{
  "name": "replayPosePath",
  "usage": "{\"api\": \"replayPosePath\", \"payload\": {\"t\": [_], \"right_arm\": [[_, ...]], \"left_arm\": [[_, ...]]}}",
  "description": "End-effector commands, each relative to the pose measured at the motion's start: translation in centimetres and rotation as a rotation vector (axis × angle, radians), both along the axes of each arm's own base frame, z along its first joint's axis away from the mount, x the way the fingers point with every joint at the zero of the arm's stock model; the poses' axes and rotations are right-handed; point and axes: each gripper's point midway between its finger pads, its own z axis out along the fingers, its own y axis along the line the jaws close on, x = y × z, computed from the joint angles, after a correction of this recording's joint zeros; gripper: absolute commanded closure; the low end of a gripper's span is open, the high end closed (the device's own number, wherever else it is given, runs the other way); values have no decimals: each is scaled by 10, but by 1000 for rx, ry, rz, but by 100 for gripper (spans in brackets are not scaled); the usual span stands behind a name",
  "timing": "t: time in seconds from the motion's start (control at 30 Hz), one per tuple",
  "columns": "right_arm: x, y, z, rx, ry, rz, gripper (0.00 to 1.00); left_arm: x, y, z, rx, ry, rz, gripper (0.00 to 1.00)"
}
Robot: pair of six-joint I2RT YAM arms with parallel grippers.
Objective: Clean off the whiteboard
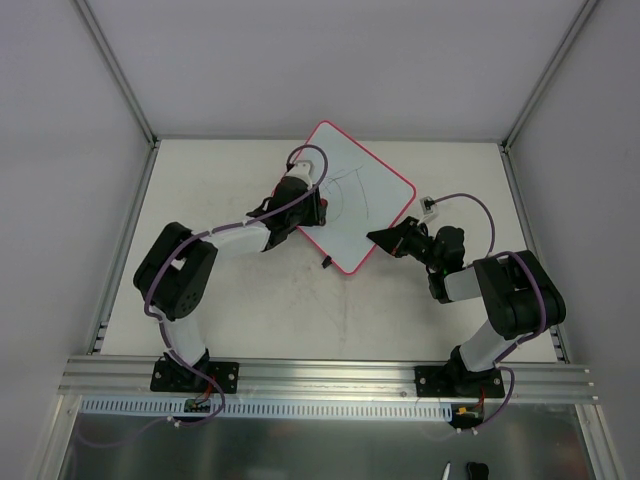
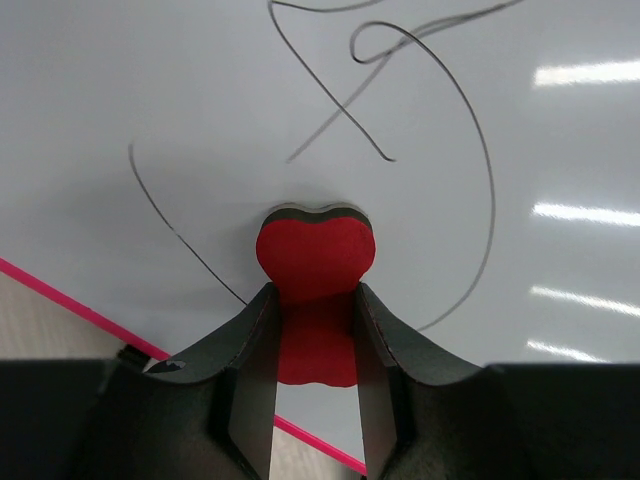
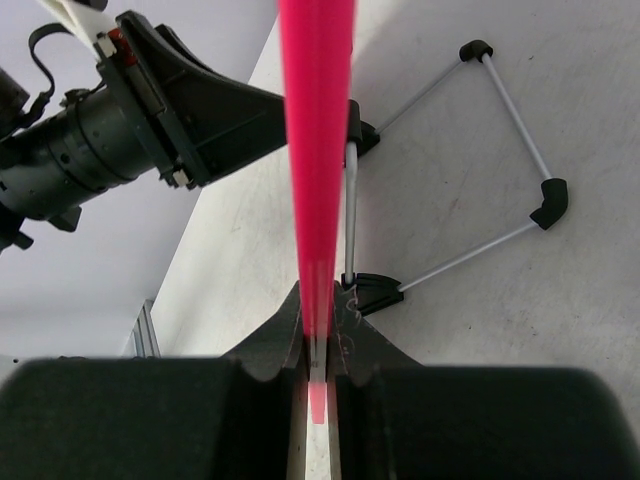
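Note:
The whiteboard, white with a pink rim, lies tilted at the back middle of the table, with thin black scribbles on it. My left gripper is shut on the red eraser and presses its felt edge on the board near the board's left edge. My right gripper is shut on the board's pink rim at its near right side. The rim runs edge-on between the right fingers. The left arm shows beyond it.
A folding wire stand with black corner joints sits under the board on the table top. A small black clip lies by the board's near corner. Frame posts and rails bound the table.

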Motion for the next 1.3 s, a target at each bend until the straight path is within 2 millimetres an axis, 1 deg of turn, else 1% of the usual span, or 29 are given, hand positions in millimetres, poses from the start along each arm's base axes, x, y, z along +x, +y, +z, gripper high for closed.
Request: {"api": "replayPosePath", "payload": {"t": [0.0, 0.07, 0.2, 0.37, 0.5, 0.53, 0.63, 0.67, 0.73, 0.77, 0.87, 0.9, 0.97, 1.03, 1.07, 1.1, 1.13, 1.27], "right_arm": [[-2, 14, 75, 65, -344, 74, 100], [-2, 14, 74, 64, -342, 77, 100], [-2, 14, 75, 66, -344, 77, 100], [-3, 15, 76, 66, -347, 80, 100], [-3, 14, 76, 67, -346, 80, 100], [-3, 14, 76, 66, -347, 79, 100], [-3, 14, 76, 65, -347, 77, 100], [-3, 14, 76, 66, -347, 76, 100], [-3, 14, 76, 66, -348, 79, 100], [-3, 14, 76, 66, -347, 76, 100], [-3, 14, 76, 67, -346, 77, 100], [-4, 14, 76, 67, -347, 79, 100], [-3, 14, 76, 66, -346, 77, 100], [-4, 14, 76, 68, -344, 80, 100], [-3, 14, 76, 66, -346, 77, 100], [-4, 14, 77, 68, -347, 80, 100], [-4, 14, 77, 68, -350, 79, 100], [-4, 14, 76, 66, -346, 77, 100]], "left_arm": [[-60, -40, -33, -47, 148, -141, 96], [-69, -47, -34, -53, 153, -162, 96], [-75, -49, -29, -59, 145, -171, 96], [-63, -38, -29, -19, 122, -135, 95], [-46, -22, -36, -14, 136, -96, 95], [-38, -14, -37, -10, 135, -76, 95], [-26, 1, -43, 2, 143, -41, 95], [-16, 13, -43, 3, 141, -14, 95], [-7, 26, -46, 7, 145, 12, 95], [1, 38, -46, 4, 146, 38, 95], [13, 52, -44, 17, 135, 61, 95], [19, 59, -44, 25, 134, 77, 95], [27, 65, -40, 42, 122, 89, 95], [32, 69, -41, 52, 127, 97, 94], [38, 68, -36, 53, 114, 97, 94], [40, 68, -36, 56, 115, 97, 94], [44, 67, -33, 53, 109, 99, 94], [49, 64, -30, 46, 111, 98, 94]]}}
